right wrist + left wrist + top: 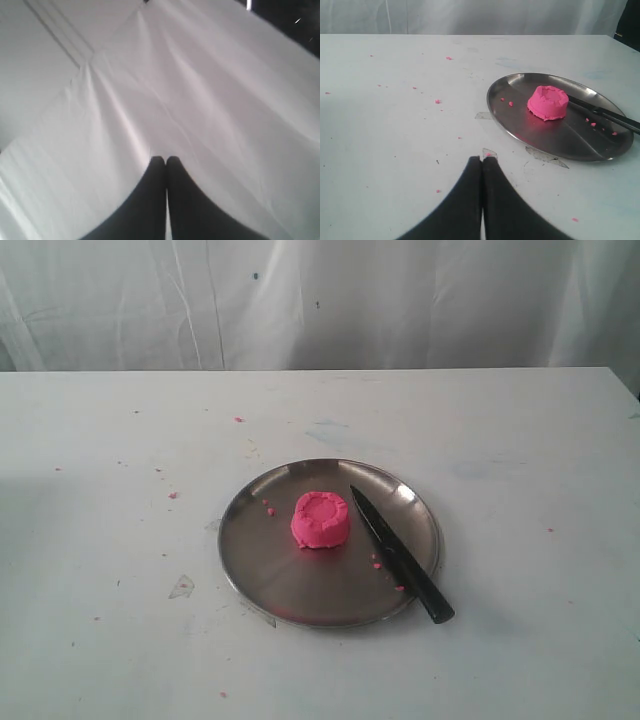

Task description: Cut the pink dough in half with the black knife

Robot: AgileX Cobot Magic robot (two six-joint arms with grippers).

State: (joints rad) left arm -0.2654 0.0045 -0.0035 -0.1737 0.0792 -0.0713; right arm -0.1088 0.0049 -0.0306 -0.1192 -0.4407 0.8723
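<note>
1. Nearest, the white table point(100, 660) carries scattered pink crumbs point(172, 495) and a clear scrap of tape point(181, 587) on its left part.
2. Next comes the round steel plate point(260, 570), sitting near the middle of the table, slightly to the right.
3. On the plate, the pink dough point(320, 520) stands as one whole round puck with a dimpled top, just left of the plate's centre line and uncut.
4. Just beside the dough on its right lies the black knife point(400, 555). Its pointed tip aims far and left, close to the dough but apart from it, and its handle runs near and right, poking out over the plate's rim.
5. A few crumbs lie on the plate between dough and blade, and two more to the dough's left.
6. Farther back, the table runs bare to a white cloth backdrop point(320, 300).
7. Neither arm shows in the exterior view. The left gripper point(481, 159) hovers over the table left of the plate, fingers pressed together and holding nothing.
8. The right gripper point(166, 159) is likewise closed and empty, facing only creased white cloth point(150, 75).
</note>
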